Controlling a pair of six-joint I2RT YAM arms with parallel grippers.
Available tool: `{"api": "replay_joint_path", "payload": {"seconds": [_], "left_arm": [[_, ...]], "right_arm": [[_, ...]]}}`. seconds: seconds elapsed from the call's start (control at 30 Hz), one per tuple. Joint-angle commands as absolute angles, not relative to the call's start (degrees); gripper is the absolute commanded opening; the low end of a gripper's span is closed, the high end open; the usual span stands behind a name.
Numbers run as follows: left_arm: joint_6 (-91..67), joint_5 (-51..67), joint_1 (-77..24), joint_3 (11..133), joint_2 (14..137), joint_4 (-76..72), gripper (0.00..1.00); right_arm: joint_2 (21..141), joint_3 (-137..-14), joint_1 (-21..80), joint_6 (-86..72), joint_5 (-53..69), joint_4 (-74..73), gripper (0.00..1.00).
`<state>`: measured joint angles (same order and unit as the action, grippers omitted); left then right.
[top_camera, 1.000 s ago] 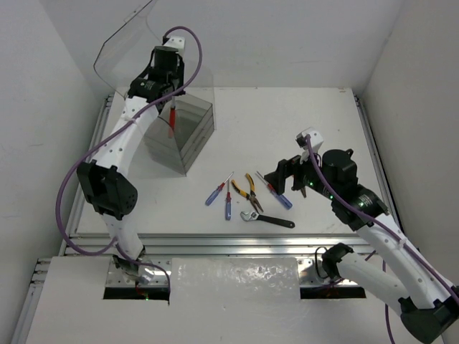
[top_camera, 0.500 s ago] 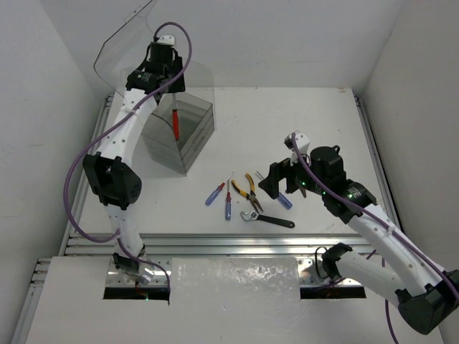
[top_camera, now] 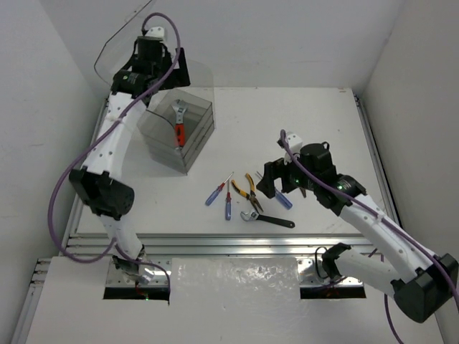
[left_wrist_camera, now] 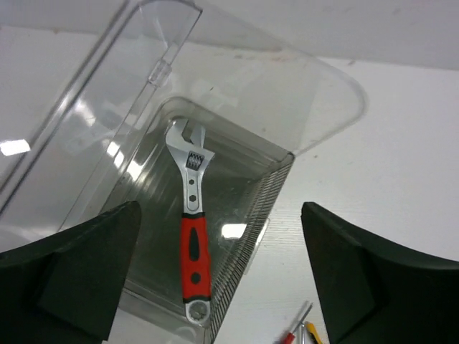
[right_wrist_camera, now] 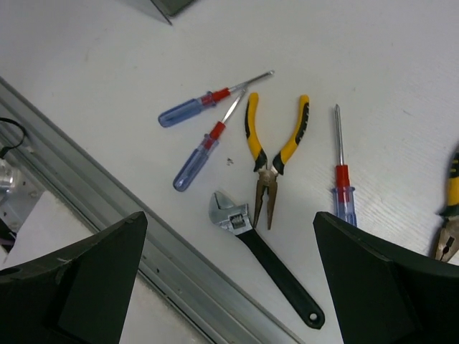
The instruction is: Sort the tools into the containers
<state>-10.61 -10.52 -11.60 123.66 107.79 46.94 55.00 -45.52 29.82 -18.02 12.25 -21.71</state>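
Red-handled silver wrench (left_wrist_camera: 195, 251) flat inside smoky clear box (left_wrist_camera: 262, 208) | left hand (left_wrist_camera: 221, 236) fingers apart | right hand (right_wrist_camera: 229, 229) fingers apart

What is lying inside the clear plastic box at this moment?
One red-handled adjustable wrench lies in the top tray of the box. Whether the trays beneath hold anything is hidden by the smoky plastic.

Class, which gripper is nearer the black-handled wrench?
Right. The right gripper hovers over the black-handled wrench; the left gripper is far off, above the clear box.
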Motion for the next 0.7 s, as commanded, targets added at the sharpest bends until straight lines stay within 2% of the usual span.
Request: {"api": "replay_joint_path", "payload": {"seconds": [0.0, 0.03, 0.13, 0.23, 0.3, 0.33, 0.4, 0.43, 0.63, 0.67], "left_arm": [[-13.44, -6.68, -11.34, 120.52, 94.94, 43.25, 0.94], [-14.4, -6.42, -11.34, 118.06, 89.96, 41.42, 0.99], [-15.73, -5.71, -11.25, 102.89, 78.34, 36.41, 0.99], [-16.43, -4.93, -11.34, 94.07, 66.74, 33.23, 1.0], [-16.18, -2.22, -11.25, 84.32, 58.15, 29.54, 1.0], [-16.08, -1.41, -11.25, 77.5, 55.14, 26.66, 1.0], [-16.0, -0.27, -11.34, 71.49, 48.12, 24.27, 1.0], [-15.91, -0.26, -11.25, 66.67, 46.25, 22.95, 1.0], [-14.86, -2.72, -11.25, 58.29, 41.49, 24.43, 1.0], [-14.77, -2.72, -11.34, 56.36, 41.14, 24.43, 1.0]], "right_arm": [[60.28, -49.21, 30.06, -20.29, 7.39, -23.72, 0.99], [61.77, -49.83, 30.23, -21.09, 6.25, -24.6, 0.99], [67.48, -51.76, 32.68, -24.16, 0.89, -24.52, 0.99], [73.72, -52.99, 35.59, -24.87, -4.82, -24.0, 0.93], [79.67, -54.75, 37.79, -22.87, -4.14, -23.38, 0.83], [82.24, -57.02, 38.49, -22.16, -3.96, -23.9, 0.75], [89.16, -59.14, 39.02, -20.05, -3.87, -25.74, 0.68], [90.6, -59.5, 39.11, -20.04, -4.56, -25.49, 0.66], [91.32, -56.52, 42.27, -17.15, -1.41, -24.77, 0.65], [91.32, -54.86, 44.71, -14.01, -2.1, -26.53, 0.61]]}}
